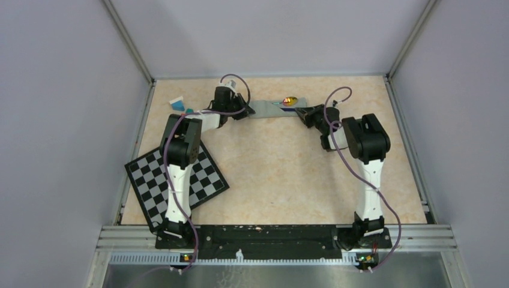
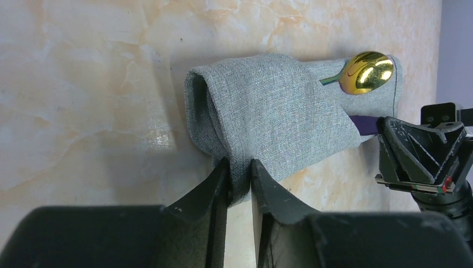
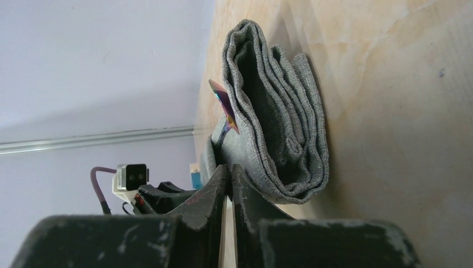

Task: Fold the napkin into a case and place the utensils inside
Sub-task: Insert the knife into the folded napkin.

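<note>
Though folded down to a narrow case (image 1: 270,110), not finished yet. Lies at the far middle of the table (image 1: 288,174), long axis running left to right, strung between both grippers. Left gripper (image 2: 240,167) clenched on the near edge of the rolled left end. Right gripper (image 3: 229,173) squeezed almost to nothing at the open right end, seemingly on the purple stick (image 2: 365,124). Spoon (image 2: 367,71) partly tucked in, shiny gold-looking bowl poking out on top of the cloth.

Key line-up: mouth of the case facing the right gripper, stick pointing along the case's length. Calls for a straight push leftward, by my read.

Hard to make out: depth of the stick inside, hidden under the cloth layers. Also the actual contact at the right fingertips, seen edge-on from the wrist.
</note>
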